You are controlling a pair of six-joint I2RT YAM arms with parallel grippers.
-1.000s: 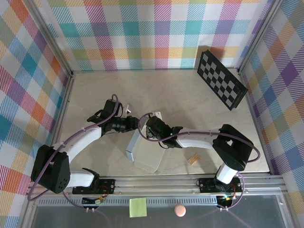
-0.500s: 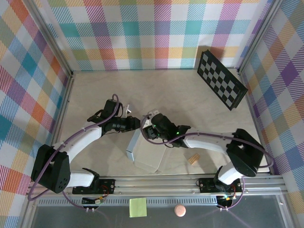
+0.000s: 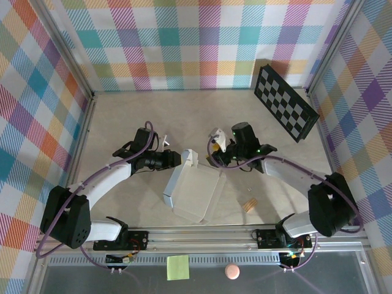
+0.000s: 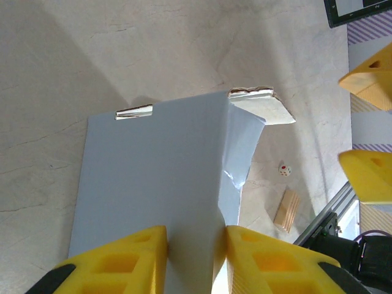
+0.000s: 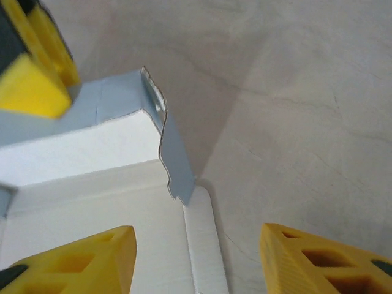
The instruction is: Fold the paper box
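The paper box (image 3: 193,188) is pale grey cardboard, partly folded, lying mid-table in the top view. My left gripper (image 3: 182,159) is shut on its upper left wall. In the left wrist view the grey wall (image 4: 159,177) rises between the two yellow fingers of that gripper (image 4: 196,251). My right gripper (image 3: 214,150) hangs open just right of the box's top corner, holding nothing. In the right wrist view its jaws (image 5: 196,260) stand wide over the box's white inner panel (image 5: 92,208) and a narrow side flap (image 5: 202,239). A grey flap (image 5: 174,153) stands upright there.
A checkerboard panel (image 3: 286,102) leans at the back right. A small wooden block (image 3: 248,205) lies right of the box, with a tiny die (image 4: 284,169) near it. A sticky note (image 3: 177,267) and a pink ball (image 3: 231,271) sit beyond the front rail.
My right gripper has opened, let go of the box and drawn back to the right and away. The box's right panel now lies uncovered. The left arm has held still.
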